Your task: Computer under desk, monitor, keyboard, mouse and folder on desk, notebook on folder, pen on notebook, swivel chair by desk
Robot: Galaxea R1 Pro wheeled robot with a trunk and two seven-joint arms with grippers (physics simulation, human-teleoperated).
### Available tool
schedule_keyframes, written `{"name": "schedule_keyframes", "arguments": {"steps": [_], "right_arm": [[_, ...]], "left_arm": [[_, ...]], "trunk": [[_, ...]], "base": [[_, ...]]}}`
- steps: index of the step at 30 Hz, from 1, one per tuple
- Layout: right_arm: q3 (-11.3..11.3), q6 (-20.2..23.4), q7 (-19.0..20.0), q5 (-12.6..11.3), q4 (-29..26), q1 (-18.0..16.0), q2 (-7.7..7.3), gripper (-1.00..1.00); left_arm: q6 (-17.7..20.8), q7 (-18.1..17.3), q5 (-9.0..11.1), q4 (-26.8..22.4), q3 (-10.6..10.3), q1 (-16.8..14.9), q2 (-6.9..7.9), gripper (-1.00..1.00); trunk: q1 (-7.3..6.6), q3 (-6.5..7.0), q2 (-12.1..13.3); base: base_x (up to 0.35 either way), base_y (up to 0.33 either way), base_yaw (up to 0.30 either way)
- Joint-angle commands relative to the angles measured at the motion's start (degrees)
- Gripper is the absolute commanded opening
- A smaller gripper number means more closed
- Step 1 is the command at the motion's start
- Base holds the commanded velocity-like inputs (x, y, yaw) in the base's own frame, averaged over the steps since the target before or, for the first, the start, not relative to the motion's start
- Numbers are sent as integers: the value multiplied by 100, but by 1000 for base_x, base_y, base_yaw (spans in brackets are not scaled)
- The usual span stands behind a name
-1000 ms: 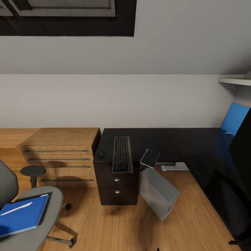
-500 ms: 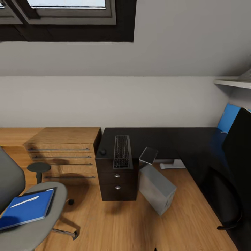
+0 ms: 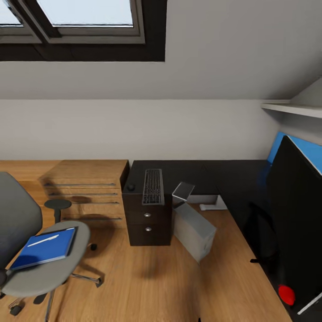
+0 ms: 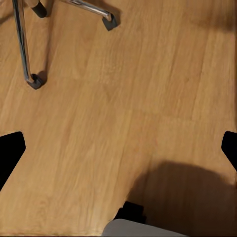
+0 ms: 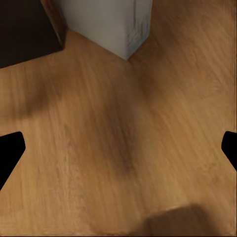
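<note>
Boxy grey computer (image 3: 193, 231) — upright (wood-grain floor (image 3: 147, 286)).

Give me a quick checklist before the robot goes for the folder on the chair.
1. Folder flat on the swivel chair seat: ok.
2. White stick lying on the folder, would slide if tipped: not ok.
3. Left end effector open, over bare floor: ok.
4. Right end effector open, holding nothing: ok.
5. Keyboard on the desk: not ok, it lies on the dark drawer cabinet.
6. Computer upright: ok.
</note>
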Motion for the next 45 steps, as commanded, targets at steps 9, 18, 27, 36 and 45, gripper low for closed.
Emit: {"name": "schedule_keyframes", "arguments": {"steps": [9, 18, 27, 36, 45], "right_arm": [[44, -13, -35, -27, 1, -4, -10, 100], [37, -13, -35, -27, 1, -1, -8, 100], [35, -16, -35, -27, 1, -4, -8, 100], [40, -16, -35, -27, 1, -3, -8, 100], [50, -17, -34, 26, 1, 1, 0, 100]], "left_arm": [[-37, 32, 61, 1, 50, -6, 9, 100], [-45, -11, 47, 1, 480, -6, 5, 100], [-46, -14, 44, 1, 499, -5, 3, 100], [-46, -14, 44, 1, 500, -6, 1, 100], [-37, -8, 52, 1, 515, -5, 5, 100]], "trunk": [[-202, 156, 358], [-399, 318, 719], [-597, 479, 1080], [-795, 641, 1441], [-992, 802, 1802]], "base": [[-331, -119, 0], [-339, -10, 0], [-341, 0, 0], [-341, -30, 0], [-162, -60, 0]]}}
